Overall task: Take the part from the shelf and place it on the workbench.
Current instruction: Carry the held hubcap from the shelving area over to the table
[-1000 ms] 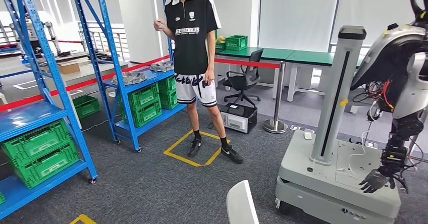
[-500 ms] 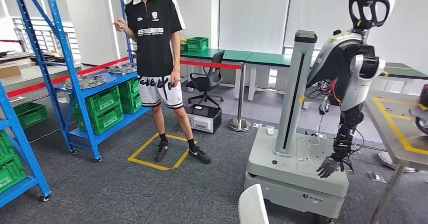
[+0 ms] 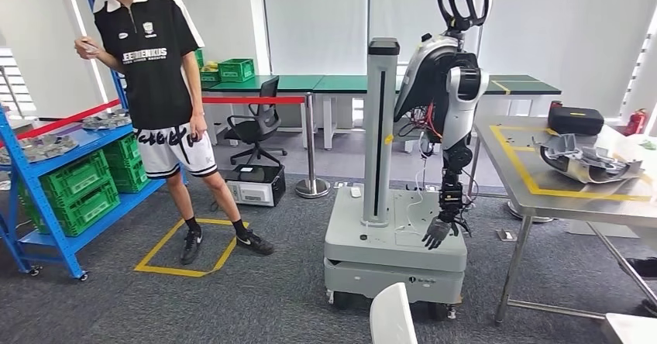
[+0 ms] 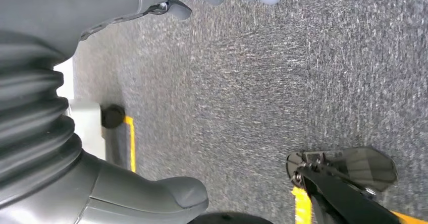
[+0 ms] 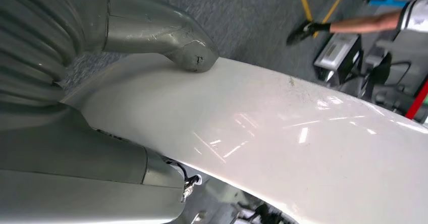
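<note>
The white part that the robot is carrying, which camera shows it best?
The right wrist view: the white part stretches across it, glossy and curved, with the right hand gripping it, thumb pressed on top. The head view catches just a white corner at its lower edge. The left wrist view faces grey carpet instead.

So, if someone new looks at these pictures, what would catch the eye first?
Probably the other humanoid robot on its grey wheeled stand, in the middle of the head view. To its left a person in a black shirt stands beside the blue shelf. In the right wrist view, the right hand holds a smooth white part.
</note>
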Robot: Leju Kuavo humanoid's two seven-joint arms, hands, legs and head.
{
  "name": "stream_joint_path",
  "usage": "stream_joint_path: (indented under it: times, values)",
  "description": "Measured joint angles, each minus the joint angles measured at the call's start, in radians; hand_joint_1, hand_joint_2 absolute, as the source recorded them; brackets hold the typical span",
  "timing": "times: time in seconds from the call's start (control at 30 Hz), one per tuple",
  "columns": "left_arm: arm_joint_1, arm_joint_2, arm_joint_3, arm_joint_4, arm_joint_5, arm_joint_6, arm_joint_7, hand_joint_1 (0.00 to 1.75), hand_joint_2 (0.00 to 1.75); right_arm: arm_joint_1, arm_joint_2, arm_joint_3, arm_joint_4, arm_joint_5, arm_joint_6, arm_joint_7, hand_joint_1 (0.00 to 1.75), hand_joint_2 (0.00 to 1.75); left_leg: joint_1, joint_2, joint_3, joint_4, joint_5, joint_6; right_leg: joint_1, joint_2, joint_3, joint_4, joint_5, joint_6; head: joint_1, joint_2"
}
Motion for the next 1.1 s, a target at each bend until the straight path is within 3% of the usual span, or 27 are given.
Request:
stream_joint_path:
  times: [0.03,0.07,0.1,0.17,0.23,0.3,0.33,0.37,0.4,0.47,0.53,0.57,0.6,0.67,0.73,0.77,0.83,0.9,0.97,1.03,1.07,1.1]
  values:
    - [0.003,0.000,0.000,0.000,0.000,0.000,0.000,0.00,1.75,0.001,0.000,0.000,0.000,0.000,0.000,0.000,1.75,1.75,0.000,-0.002,-0.016,0.032,-0.002,0.002,0.001,0.015,0.000,0.000,0.000,0.000,0.000,0.000]
    - [0.004,0.000,0.000,0.000,0.000,0.000,0.001,0.00,1.75,0.001,0.000,0.000,0.000,0.000,0.000,-0.001,1.75,1.75,0.000,-0.004,-0.016,0.025,0.018,0.004,0.000,0.031,0.000,0.001,0.000,0.000,0.000,0.000]
    - [0.005,0.000,0.000,0.000,0.000,0.001,0.001,0.00,1.75,0.001,0.000,0.000,0.000,0.000,0.000,-0.001,1.75,1.75,0.000,-0.010,0.000,-0.020,0.054,0.007,0.000,0.046,0.000,0.002,0.000,0.000,0.000,0.000]
    - [0.005,0.000,0.000,0.000,0.000,0.001,0.001,0.00,1.75,0.001,0.001,0.000,0.000,0.000,-0.001,-0.003,1.75,1.75,0.002,-0.052,0.050,-0.153,0.123,0.014,-0.001,0.074,-0.001,0.005,0.000,0.006,0.000,0.000]
    - [0.005,0.000,0.000,0.000,0.000,0.001,0.002,0.00,1.75,0.001,0.002,0.000,0.000,0.000,-0.002,-0.005,1.75,1.75,0.002,-0.088,0.081,-0.225,0.142,0.018,-0.003,0.099,-0.008,0.007,0.003,0.019,0.000,0.000]
    - [0.004,-0.002,0.000,0.000,-0.001,0.001,0.003,0.00,1.75,0.004,0.002,0.000,0.001,0.000,-0.003,-0.006,1.75,1.75,0.000,-0.077,0.088,-0.233,0.140,0.023,-0.006,0.123,-0.015,0.000,0.012,0.036,0.000,0.000]
    - [0.003,-0.003,-0.001,0.000,-0.003,0.000,0.003,0.00,1.75,0.006,0.002,0.000,0.001,0.000,-0.004,-0.005,1.75,1.75,0.001,-0.064,0.090,-0.237,0.143,0.029,-0.005,0.119,-0.017,0.000,0.013,0.042,0.000,0.000]
    - [0.002,-0.004,-0.001,0.000,-0.007,-0.002,0.004,0.00,1.75,0.007,0.002,0.000,0.001,0.001,-0.006,-0.004,1.75,1.75,0.002,-0.051,0.092,-0.242,0.147,0.036,-0.003,0.099,-0.024,0.012,0.005,0.046,0.000,0.000]
    - [0.001,-0.004,-0.002,-0.001,-0.012,-0.005,0.005,0.00,1.75,0.007,0.003,0.000,0.001,0.003,-0.010,-0.003,1.75,1.75,0.003,-0.036,0.093,-0.247,0.150,0.043,-0.001,0.070,-0.040,0.044,-0.014,0.049,0.000,0.000]
    - [0.001,-0.003,-0.006,-0.002,-0.024,-0.014,0.008,0.00,1.75,0.007,0.005,0.001,-0.001,0.008,-0.017,0.004,1.75,1.75,0.000,-0.007,0.094,-0.249,0.150,0.051,0.004,0.013,-0.097,0.163,-0.074,0.051,0.000,0.000]
    - [0.001,-0.002,-0.013,-0.002,-0.032,-0.019,0.010,0.00,1.75,0.013,0.006,0.001,-0.004,0.013,-0.020,0.013,1.75,1.75,-0.004,0.023,0.094,-0.248,0.147,0.054,0.004,0.000,-0.144,0.263,-0.106,0.052,0.000,0.000]
    - [0.000,-0.002,-0.016,-0.002,-0.033,-0.020,0.009,0.00,1.75,0.017,0.006,-0.001,-0.006,0.014,-0.020,0.016,1.75,1.75,-0.005,0.037,0.094,-0.247,0.146,0.055,0.004,-0.002,-0.143,0.265,-0.097,0.051,0.000,0.000]
    - [-0.001,-0.002,-0.018,-0.001,-0.033,-0.021,0.007,0.00,1.75,0.021,0.006,-0.002,-0.008,0.016,-0.019,0.018,1.75,1.75,-0.006,0.051,0.096,-0.245,0.143,0.054,0.005,-0.008,-0.122,0.227,-0.071,0.048,0.001,0.000]
    - [-0.005,-0.001,-0.020,-0.002,-0.033,-0.021,0.004,0.00,1.75,0.023,0.007,-0.004,-0.012,0.021,-0.016,0.017,1.75,1.75,-0.008,0.073,0.099,-0.242,0.136,0.049,0.012,-0.047,-0.048,0.093,-0.016,0.038,0.000,0.000]
    - [-0.008,0.000,-0.023,-0.002,-0.030,-0.019,0.003,0.00,1.75,0.020,0.007,-0.003,-0.014,0.032,-0.013,0.001,1.75,1.75,-0.013,0.091,0.101,-0.240,0.128,0.039,0.019,-0.080,-0.006,0.013,0.003,0.025,0.000,0.000]
    - [-0.009,0.000,-0.024,-0.002,-0.028,-0.019,0.002,0.00,1.75,0.015,0.007,-0.001,-0.014,0.040,-0.010,-0.012,1.75,1.75,-0.015,0.100,0.103,-0.242,0.126,0.033,0.022,-0.080,-0.004,0.007,0.000,0.019,0.000,0.000]
    - [-0.011,0.001,-0.025,-0.002,-0.024,-0.017,-0.003,0.00,1.75,-0.016,0.007,0.005,-0.008,0.064,0.005,-0.038,1.75,1.75,-0.014,0.117,0.113,-0.246,0.122,0.022,0.020,-0.054,-0.005,0.000,0.005,0.008,0.000,0.000]
    - [-0.013,0.002,-0.025,-0.002,-0.023,-0.017,-0.012,0.00,1.75,-0.085,0.012,0.009,0.006,0.087,0.034,-0.049,1.75,1.75,-0.010,0.082,0.103,-0.211,0.094,0.013,0.014,-0.028,-0.006,-0.008,0.014,-0.004,-0.001,0.000]
    - [-0.017,0.003,-0.027,-0.003,-0.026,-0.018,-0.019,0.00,1.75,-0.185,0.023,0.010,0.035,0.099,0.068,-0.037,1.75,1.75,-0.008,0.020,0.050,-0.097,0.034,0.007,0.011,-0.002,-0.008,-0.010,0.019,-0.012,-0.003,0.000]
    - [-0.022,0.003,-0.030,-0.003,-0.032,-0.024,-0.019,0.00,1.75,-0.281,0.030,0.004,0.072,0.101,0.092,-0.016,1.75,1.75,-0.007,-0.001,-0.010,0.019,-0.004,0.004,0.011,0.024,-0.010,-0.010,0.021,-0.013,-0.003,0.000]
    - [-0.026,0.004,-0.031,-0.003,-0.034,-0.026,-0.018,0.00,1.75,-0.322,0.032,-0.001,0.090,0.102,0.099,-0.009,1.75,1.75,-0.007,-0.004,-0.022,0.034,0.004,0.004,0.011,0.036,-0.010,-0.008,0.022,-0.013,-0.003,0.000]
    - [-0.030,0.005,-0.033,-0.003,-0.035,-0.028,-0.017,0.00,1.75,-0.354,0.033,-0.007,0.105,0.103,0.104,-0.006,1.75,1.75,-0.006,-0.007,-0.016,0.008,0.034,0.005,0.011,0.048,-0.010,-0.006,0.023,-0.012,-0.003,0.000]
